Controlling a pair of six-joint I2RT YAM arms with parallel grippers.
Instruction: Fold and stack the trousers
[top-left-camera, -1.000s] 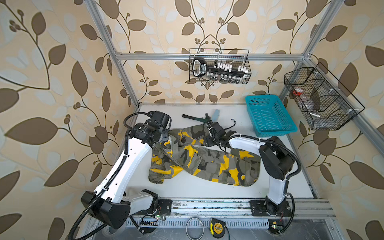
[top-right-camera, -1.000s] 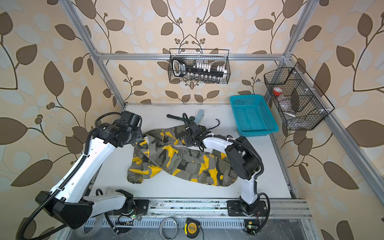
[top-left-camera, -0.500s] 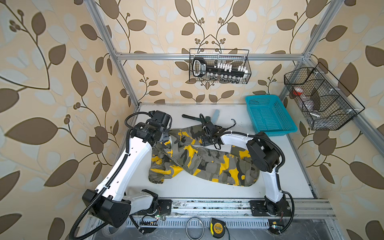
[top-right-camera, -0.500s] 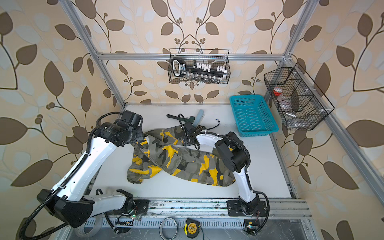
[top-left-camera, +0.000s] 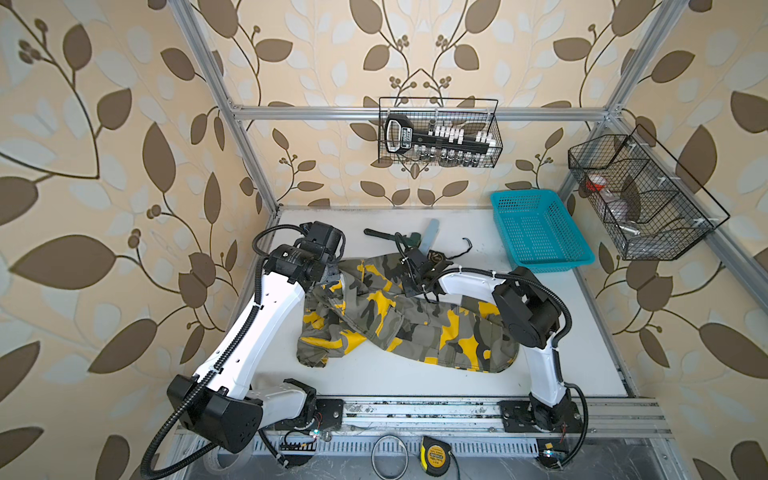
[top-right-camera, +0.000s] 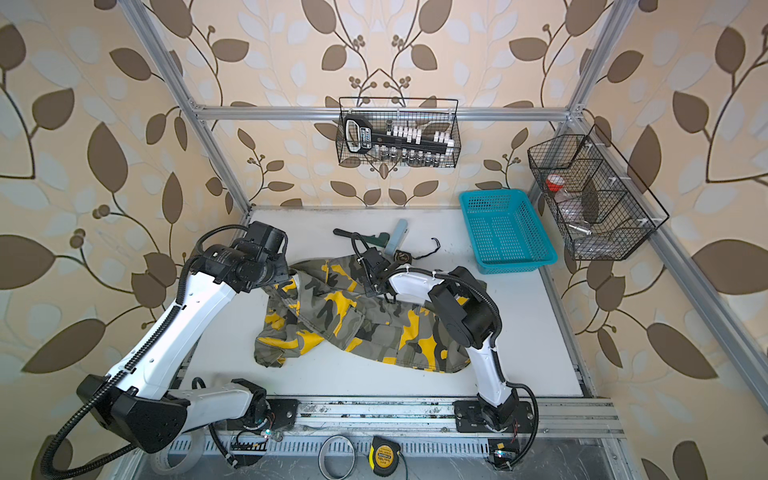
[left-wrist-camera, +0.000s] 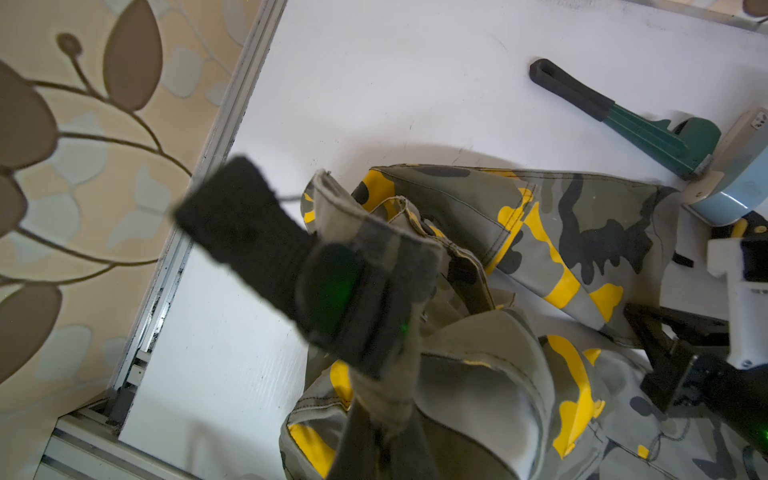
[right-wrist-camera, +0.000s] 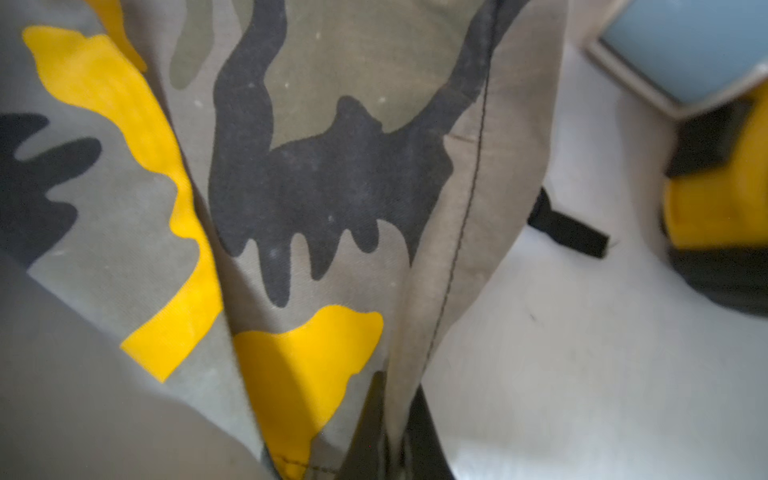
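The left gripper (left-wrist-camera: 384, 419) is clamped tight on a bunched fold of the trousers (left-wrist-camera: 561, 232), with the cloth squeezed up between its jaws. The right gripper (right-wrist-camera: 397, 428) is likewise closed, pinching a stitched edge of the same garment. In both top views the left gripper (top-left-camera: 328, 282) is at the far left corner of the cloth and the right gripper (top-right-camera: 372, 286) is along its far edge, near the middle.

The white table (top-left-camera: 395, 374) carries everything. The trousers (top-left-camera: 415, 328) lie rumpled across its middle, running from under the left gripper toward the near right, where they pass beneath the right arm's elbow. A turquoise basket (top-left-camera: 540, 232) stands in the far right corner, apart from the cloth. A green wrench (top-left-camera: 388, 237) with a black handle lies just beyond the trousers' far edge, and a pale blue block (top-left-camera: 430, 230) is beside its head.
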